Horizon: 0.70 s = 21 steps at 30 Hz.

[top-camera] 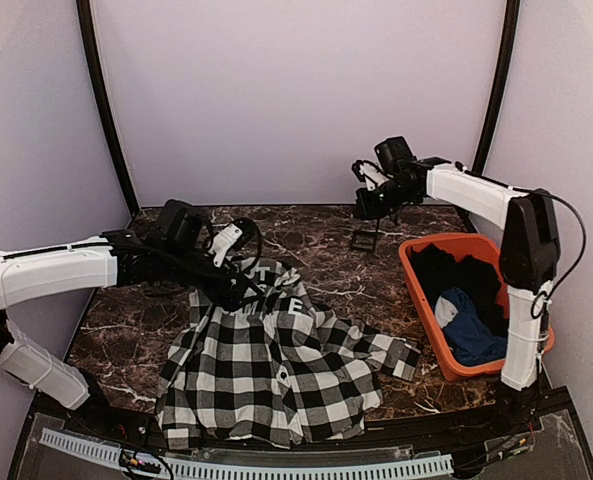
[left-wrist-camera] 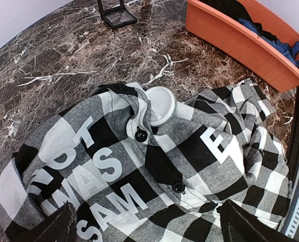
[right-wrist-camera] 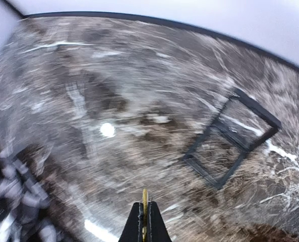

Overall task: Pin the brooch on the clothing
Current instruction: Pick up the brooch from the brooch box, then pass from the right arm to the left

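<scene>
- Dark marble table (top-camera: 326, 265), pale walls round it; rt-wrist view smeared, most detail lost.
- Checked shirt (top-camera: 276, 370) crumpled at near-centre of table, white lettering up, letters partly lost in folds.
- Left arm (top-camera: 56, 272) reaches low over shirt's far part.
- Right arm (top-camera: 486, 195) raised at far right, above black frame (top-camera: 364, 238).
- Orange basket (top-camera: 421, 305) at right, partly behind right arm.
- Left gripper (left-wrist-camera: 154, 227) spread wide, holding nothing; only fingertips show in wrist view.
- White disc (left-wrist-camera: 160, 103) at collar.
- Right gripper (right-wrist-camera: 145, 216) pinched tight on thin gold piece (right-wrist-camera: 145, 197), edge-on, too small to id.
</scene>
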Tool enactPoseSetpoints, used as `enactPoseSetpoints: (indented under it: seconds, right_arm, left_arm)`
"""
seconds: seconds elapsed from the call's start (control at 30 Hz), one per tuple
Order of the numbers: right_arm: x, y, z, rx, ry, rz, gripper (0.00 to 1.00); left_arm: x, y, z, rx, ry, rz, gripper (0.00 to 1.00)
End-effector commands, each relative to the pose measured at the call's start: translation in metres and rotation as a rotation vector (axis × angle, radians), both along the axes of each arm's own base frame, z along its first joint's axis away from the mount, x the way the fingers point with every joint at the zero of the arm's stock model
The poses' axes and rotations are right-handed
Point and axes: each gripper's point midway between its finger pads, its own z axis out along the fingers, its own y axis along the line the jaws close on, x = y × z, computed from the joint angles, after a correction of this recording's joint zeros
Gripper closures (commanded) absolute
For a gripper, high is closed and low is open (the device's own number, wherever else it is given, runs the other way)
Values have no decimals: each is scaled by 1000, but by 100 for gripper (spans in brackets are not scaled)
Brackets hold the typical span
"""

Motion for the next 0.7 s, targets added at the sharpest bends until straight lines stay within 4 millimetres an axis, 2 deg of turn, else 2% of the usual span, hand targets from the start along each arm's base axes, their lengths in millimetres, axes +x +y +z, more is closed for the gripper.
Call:
enactPoseSetpoints:
  seconds: [0.0, 0.13, 0.17, 0.3, 0.4, 0.5, 0.57, 0.67]
  right_arm:
    - [-65, 52, 75, -30, -379, 321, 100]
    - [-123, 61, 106, -120, -753, 459, 100]
    - [-143, 59, 98, -156, -838, 513, 100]
    - [-213, 55, 127, -168, -1297, 668, 100]
    - [-271, 52, 121, -278, -1666, 842, 100]
    - [-288, 57, 120, -449, -1857, 848, 100]
    - [-294, 66, 114, -560, -1896, 902, 100]
    - [-307, 79, 119, -638, -1966, 935, 100]
  left_arm:
    - [-3, -3, 29, -146, -3, -11, 1]
    - [1, 3, 34, -165, 7, 27, 1]
    - [3, 5, 36, -170, 8, 40, 1]
    - [5, 6, 59, -235, 12, 65, 1]
    - [4, 6, 83, -295, 6, 80, 1]
    - [2, 2, 106, -362, 11, 79, 1]
    - [3, -1, 113, -395, 36, 86, 1]
    - [6, -9, 111, -425, 91, 95, 1]
